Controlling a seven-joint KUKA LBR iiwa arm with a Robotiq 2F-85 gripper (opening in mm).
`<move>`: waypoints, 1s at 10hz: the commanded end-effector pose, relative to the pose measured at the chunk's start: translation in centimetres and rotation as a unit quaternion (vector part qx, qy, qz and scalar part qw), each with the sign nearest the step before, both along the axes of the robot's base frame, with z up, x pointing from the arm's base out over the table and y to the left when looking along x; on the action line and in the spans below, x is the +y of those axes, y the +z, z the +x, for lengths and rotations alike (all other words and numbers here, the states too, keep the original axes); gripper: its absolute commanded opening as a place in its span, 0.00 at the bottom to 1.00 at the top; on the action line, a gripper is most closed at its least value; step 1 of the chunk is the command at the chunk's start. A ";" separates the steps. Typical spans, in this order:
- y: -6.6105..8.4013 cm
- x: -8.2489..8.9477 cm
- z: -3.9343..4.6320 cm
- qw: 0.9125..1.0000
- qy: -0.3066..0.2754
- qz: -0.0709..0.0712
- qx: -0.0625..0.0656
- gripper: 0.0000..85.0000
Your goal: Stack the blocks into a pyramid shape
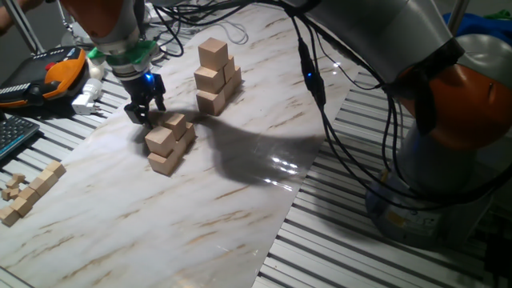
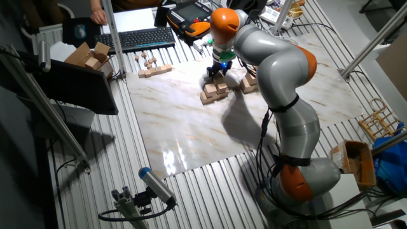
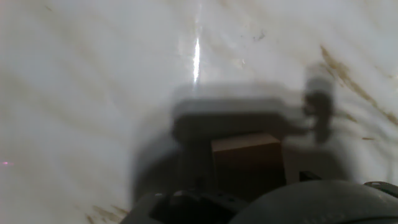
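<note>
Marble board (image 1: 240,232), low block cluster (image 1: 170,142), hand (image 1: 145,108) just behind

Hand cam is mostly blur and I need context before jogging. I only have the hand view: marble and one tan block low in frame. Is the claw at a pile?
Observer: Yes. The claw is low over the table, right beside the nearer pile of blocks. I can't tell whether they touch.
Operator: Only one pile?
Observer: No. A taller stack, three blocks high, stands apart behind it.
Operator: Anything loose around?
Observer: A cluster of small wooden blocks lies at the marble sheet's edge, away from the claw.
</note>
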State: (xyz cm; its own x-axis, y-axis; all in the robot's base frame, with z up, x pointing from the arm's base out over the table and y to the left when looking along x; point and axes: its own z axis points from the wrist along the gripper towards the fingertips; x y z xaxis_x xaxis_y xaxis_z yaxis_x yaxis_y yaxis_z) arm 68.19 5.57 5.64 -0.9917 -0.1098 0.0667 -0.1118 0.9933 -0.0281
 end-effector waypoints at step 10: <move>4.3 1.7 1.51 0.998 -0.056 0.028 0.011 0.00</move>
State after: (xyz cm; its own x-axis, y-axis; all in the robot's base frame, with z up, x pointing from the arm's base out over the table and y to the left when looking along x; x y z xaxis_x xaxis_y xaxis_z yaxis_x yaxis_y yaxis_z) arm 69.60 7.33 9.29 -0.9959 -0.0344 0.0840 -0.0322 0.9991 0.0281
